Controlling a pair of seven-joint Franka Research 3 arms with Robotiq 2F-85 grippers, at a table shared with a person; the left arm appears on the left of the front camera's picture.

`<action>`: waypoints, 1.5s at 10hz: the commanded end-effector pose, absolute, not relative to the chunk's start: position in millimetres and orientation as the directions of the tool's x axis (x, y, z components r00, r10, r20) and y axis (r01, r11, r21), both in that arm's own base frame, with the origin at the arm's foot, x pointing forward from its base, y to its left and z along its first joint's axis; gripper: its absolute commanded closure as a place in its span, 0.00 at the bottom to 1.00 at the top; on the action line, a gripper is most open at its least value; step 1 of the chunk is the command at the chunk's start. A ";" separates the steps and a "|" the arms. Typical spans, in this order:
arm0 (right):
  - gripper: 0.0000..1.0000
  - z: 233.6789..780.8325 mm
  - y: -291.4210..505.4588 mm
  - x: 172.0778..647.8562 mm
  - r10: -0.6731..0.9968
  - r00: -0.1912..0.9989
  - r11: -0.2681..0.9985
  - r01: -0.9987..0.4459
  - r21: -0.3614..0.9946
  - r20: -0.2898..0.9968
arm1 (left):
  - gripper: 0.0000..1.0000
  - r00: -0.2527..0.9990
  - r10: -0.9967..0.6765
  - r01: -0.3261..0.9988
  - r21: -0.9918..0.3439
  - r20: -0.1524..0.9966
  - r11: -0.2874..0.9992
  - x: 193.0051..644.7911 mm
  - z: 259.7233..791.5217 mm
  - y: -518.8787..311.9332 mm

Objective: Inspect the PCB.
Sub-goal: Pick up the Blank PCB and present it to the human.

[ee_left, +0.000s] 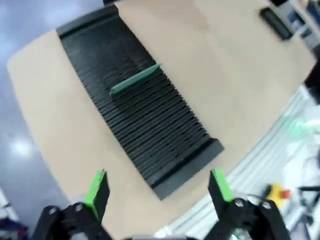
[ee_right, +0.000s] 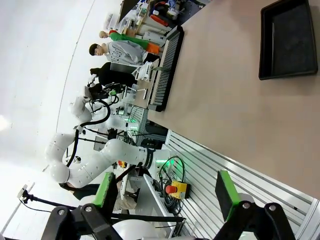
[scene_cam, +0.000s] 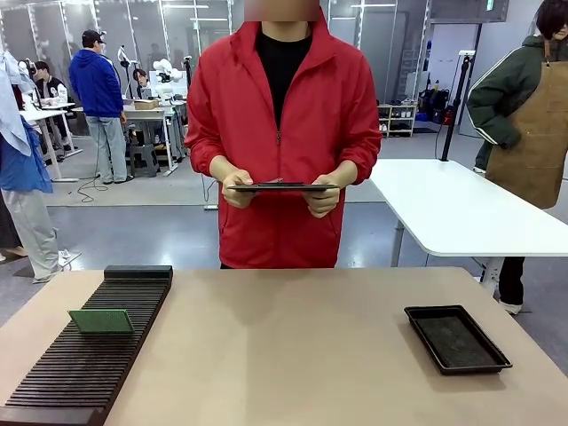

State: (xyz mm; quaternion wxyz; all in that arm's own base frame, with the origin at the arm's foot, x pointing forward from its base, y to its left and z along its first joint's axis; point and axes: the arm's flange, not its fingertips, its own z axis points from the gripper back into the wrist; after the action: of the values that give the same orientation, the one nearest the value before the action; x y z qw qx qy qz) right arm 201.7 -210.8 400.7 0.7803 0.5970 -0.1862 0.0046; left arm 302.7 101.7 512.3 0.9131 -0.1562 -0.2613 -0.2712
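Matt green PCB [scene_cam: 101, 320], ribbed black rack [scene_cam: 84, 355]

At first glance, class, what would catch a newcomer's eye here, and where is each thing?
A person in a red jacket stands at the far side of the table, holding a dark tablet. On the robot's left a green PCB sits in a long black rack; a black tray lies on its right.

The PCB [scene_cam: 101, 320] is green, the ribbed rack [scene_cam: 89, 364] and tray [scene_cam: 417, 312] black.
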 end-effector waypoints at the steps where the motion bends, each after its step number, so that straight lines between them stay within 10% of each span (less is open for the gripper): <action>1: 0.00 402.1 -210.6 200.4 -0.218 0.929 0.279 -0.235 0.931 0.300 | 0.00 0.626 -0.620 0.675 0.070 0.473 0.735 315.9 474.4 56.4; 5: 0.00 402.1 -210.6 200.4 -0.218 0.929 0.279 -0.235 0.931 0.300 | 0.00 0.527 -0.789 0.737 0.291 0.317 0.610 345.3 445.5 0.2; 12: 0.00 402.1 -210.6 200.4 -0.218 0.929 0.279 -0.235 0.931 0.300 | 0.00 0.540 -0.789 0.760 0.235 0.292 0.607 377.0 466.1 -14.1; 15: 0.00 402.1 -210.6 200.4 -0.218 0.929 0.279 -0.235 0.931 0.300 | 0.00 0.165 -0.965 0.922 0.317 0.202 0.224 391.5 449.5 3.9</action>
State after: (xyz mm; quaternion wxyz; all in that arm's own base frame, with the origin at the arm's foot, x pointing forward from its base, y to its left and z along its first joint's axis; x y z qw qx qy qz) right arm 201.1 -210.8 400.8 0.7798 0.5978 -0.1860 0.0043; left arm 381.3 -7.7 455.8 0.8061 0.0528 -0.1706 -0.5641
